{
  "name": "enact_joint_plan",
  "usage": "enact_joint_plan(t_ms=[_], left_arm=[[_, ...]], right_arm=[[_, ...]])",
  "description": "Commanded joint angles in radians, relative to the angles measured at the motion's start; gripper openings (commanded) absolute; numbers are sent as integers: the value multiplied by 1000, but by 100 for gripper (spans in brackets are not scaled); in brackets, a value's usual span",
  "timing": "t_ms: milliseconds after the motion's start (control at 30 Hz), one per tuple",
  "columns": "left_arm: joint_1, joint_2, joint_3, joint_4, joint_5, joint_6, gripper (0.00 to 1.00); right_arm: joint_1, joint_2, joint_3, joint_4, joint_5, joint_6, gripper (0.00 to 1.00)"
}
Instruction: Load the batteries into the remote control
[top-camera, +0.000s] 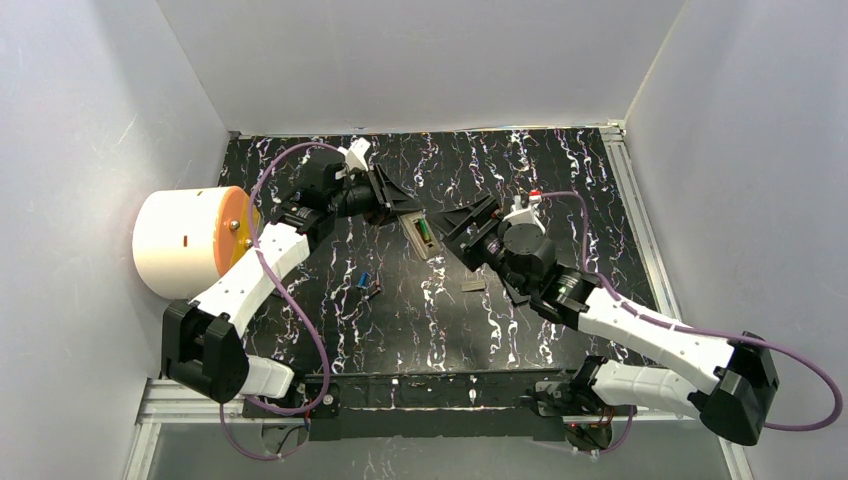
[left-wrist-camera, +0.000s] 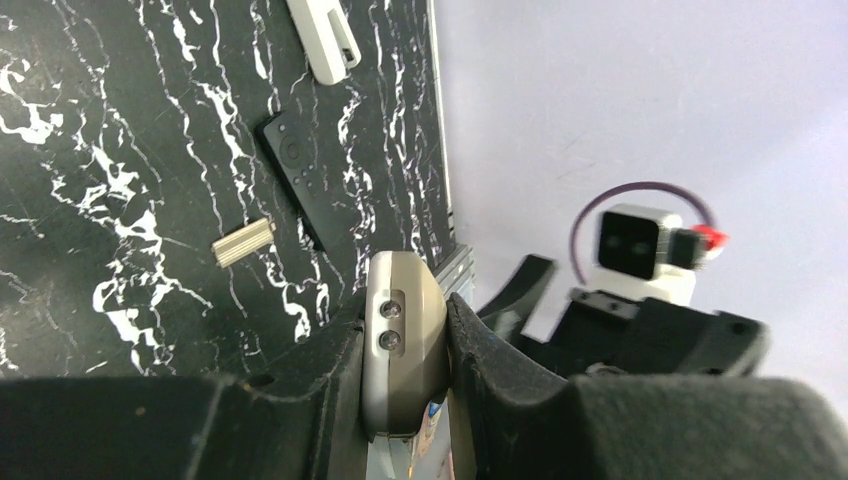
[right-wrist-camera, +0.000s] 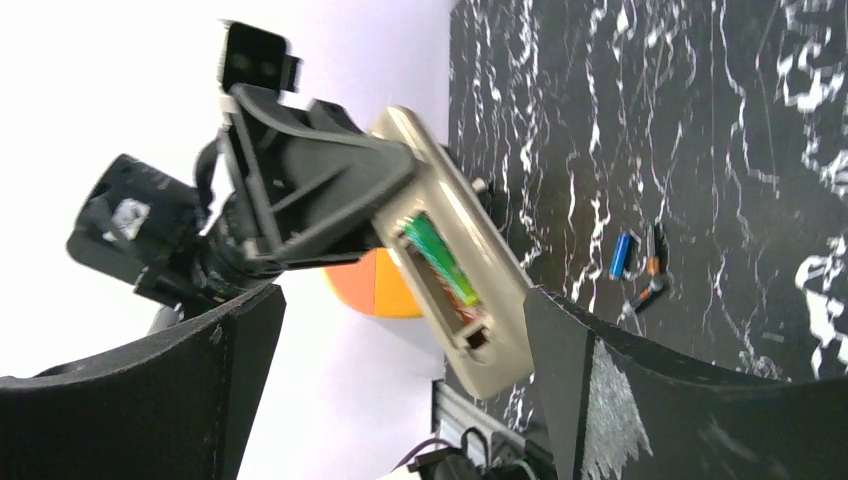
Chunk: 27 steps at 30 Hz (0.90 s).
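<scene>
At the centre of the top view, I am clamping the remote control (top-camera: 428, 242) in my left gripper (top-camera: 398, 208). Its fingers are drawn in almost fully and are pressing on both sides of one end of the beige body. I am holding the remote tilted, with its open battery compartment turned toward my right wrist camera. The green battery (right-wrist-camera: 441, 260) is lying lengthwise inside that compartment.

My right gripper (top-camera: 452, 236) is facing the free end of the remote with its fingers spread to full width. They are gripping nothing, and one finger is standing at each side of the remote without touching it. The left gripper is covering the far end of the remote.

At the right of the right wrist view, the blue battery (right-wrist-camera: 621, 255) and a dark battery (right-wrist-camera: 646, 297) are lying close together on the black marbled table (top-camera: 560, 170), apart from both grippers.

In the upper left of the left wrist view, a black remote (left-wrist-camera: 303, 180), a white remote (left-wrist-camera: 322, 40) and a small ribbed piece (left-wrist-camera: 243, 243) are resting on the table. At the left of the top view, a white drum (top-camera: 180, 245) with an orange face is sitting beside my left arm.
</scene>
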<state>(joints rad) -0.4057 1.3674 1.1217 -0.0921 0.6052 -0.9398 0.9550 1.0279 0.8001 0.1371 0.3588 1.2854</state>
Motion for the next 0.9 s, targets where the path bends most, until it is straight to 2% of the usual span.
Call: enact_joint_plan(t_ms=[0, 233, 400, 633, 800, 867], left_arm=[[3, -43, 4, 102, -11, -88, 0], [4, -44, 5, 147, 3, -125, 0], [2, -48, 17, 144, -6, -95, 0], [4, -52, 69, 29, -53, 4, 0], [5, -44, 101, -26, -56, 50, 0], [5, -41, 102, -25, -49, 40, 0]], right_arm=[[-2, 54, -16, 93, -50, 214, 99], [-2, 78, -42, 188, -41, 312, 99], [-5, 99, -42, 124, -72, 363, 98], [-4, 76, 9, 4, 33, 231, 99], [-4, 55, -15, 18, 64, 221, 99], [-5, 59, -35, 73, 48, 241, 99]])
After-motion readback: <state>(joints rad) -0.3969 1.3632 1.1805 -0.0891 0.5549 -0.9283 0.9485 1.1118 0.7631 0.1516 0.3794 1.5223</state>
